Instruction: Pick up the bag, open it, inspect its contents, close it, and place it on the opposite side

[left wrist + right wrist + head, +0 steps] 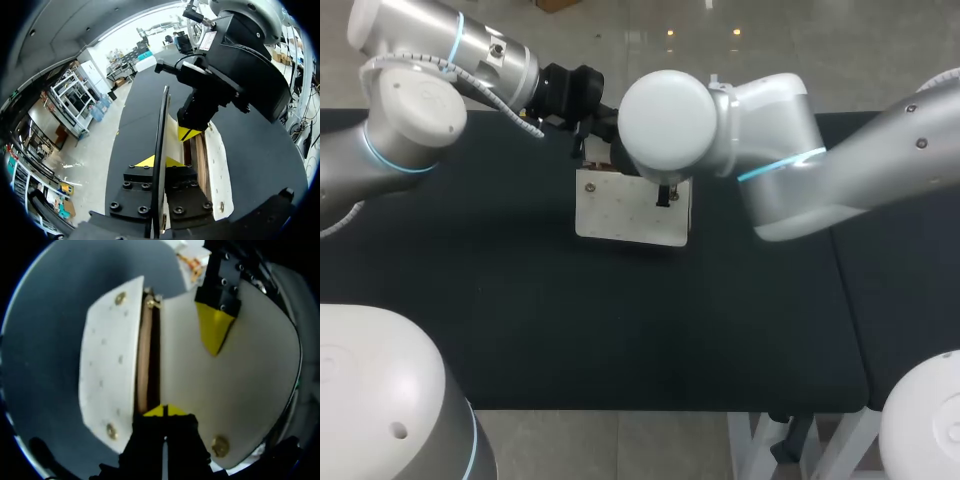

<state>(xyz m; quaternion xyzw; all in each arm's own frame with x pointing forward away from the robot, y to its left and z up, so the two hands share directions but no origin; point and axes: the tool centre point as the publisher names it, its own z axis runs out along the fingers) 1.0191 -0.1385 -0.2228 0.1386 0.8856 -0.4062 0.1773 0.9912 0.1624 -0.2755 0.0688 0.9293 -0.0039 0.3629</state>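
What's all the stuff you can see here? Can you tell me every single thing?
table: one, black, under everything.
bag: one, white with brown inside, mid-table nearer the far edge, open.
studs: four showing, brass, on the bag's white panels.
left arm: one, silver, comes in from the left.
right arm: one, silver, comes in from the right.
left gripper: one, black with yellow tips, shut on an edge of the bag.
right gripper: one, black with yellow tips, at the bag's opening.
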